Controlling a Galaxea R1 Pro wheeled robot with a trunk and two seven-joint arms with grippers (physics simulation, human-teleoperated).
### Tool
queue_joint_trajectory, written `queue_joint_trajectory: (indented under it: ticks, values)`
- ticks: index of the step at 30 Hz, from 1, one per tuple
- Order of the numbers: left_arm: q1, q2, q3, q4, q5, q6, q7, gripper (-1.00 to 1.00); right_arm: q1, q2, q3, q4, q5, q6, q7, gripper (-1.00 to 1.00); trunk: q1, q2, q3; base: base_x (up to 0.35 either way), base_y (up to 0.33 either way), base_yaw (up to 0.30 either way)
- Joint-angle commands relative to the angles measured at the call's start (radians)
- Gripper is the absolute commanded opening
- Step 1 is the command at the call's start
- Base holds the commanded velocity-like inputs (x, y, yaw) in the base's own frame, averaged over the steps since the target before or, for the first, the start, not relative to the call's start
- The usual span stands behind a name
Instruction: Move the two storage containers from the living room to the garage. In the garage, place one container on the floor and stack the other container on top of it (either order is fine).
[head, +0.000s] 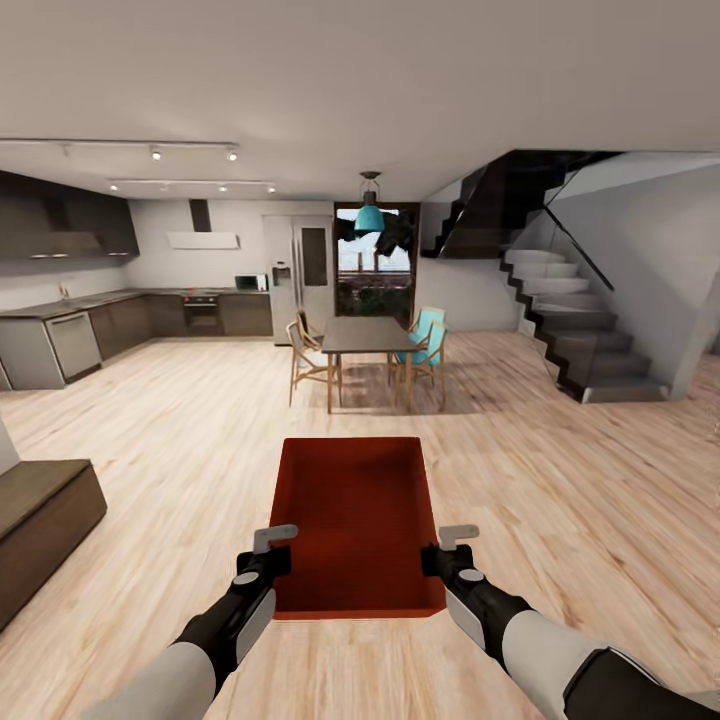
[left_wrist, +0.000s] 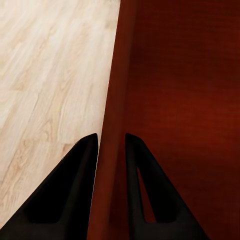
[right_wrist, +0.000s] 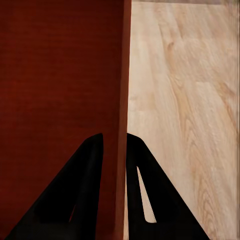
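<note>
Storage container (head: 358, 520) over wood-plank floor (head: 560, 480), left end effector (head: 272, 550) and right end effector (head: 445, 548) each clamping 1 side wall

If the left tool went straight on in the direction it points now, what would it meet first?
Probably nothing new: the left tool already straddles the side wall of the storage container, so it would slide along that wall. Beyond it, the left wrist view shows wood floor; depth is unclear.

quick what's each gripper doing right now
left gripper: shut on the left wall of the storage container
right gripper: shut on the container's right wall
</note>
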Motion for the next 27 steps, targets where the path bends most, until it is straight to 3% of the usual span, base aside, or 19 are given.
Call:
queue_joint_trajectory:
  ticks: [1,13,27]
  values:
    - [0.001,0.000,-0.015,-0.004,-0.011,0.002,0.030,-1.00,-0.001,0.008,-0.021,0.005,-0.022,-0.006,-0.026,-1.00,0.001,-0.001,0.000,0.322,0.000,-0.236]
    - [0.001,0.000,-0.013,-0.004,-0.010,0.002,0.030,-1.00,-0.001,0.008,-0.021,0.005,-0.022,-0.006,-0.027,-1.00,0.001,-0.001,0.000,0.322,0.000,-0.226]
    - [0.001,0.000,-0.015,-0.005,-0.010,0.002,0.030,-1.00,-0.001,0.008,-0.021,0.004,-0.021,-0.006,-0.026,-1.00,0.001,-0.001,0.000,0.322,0.000,-0.016]
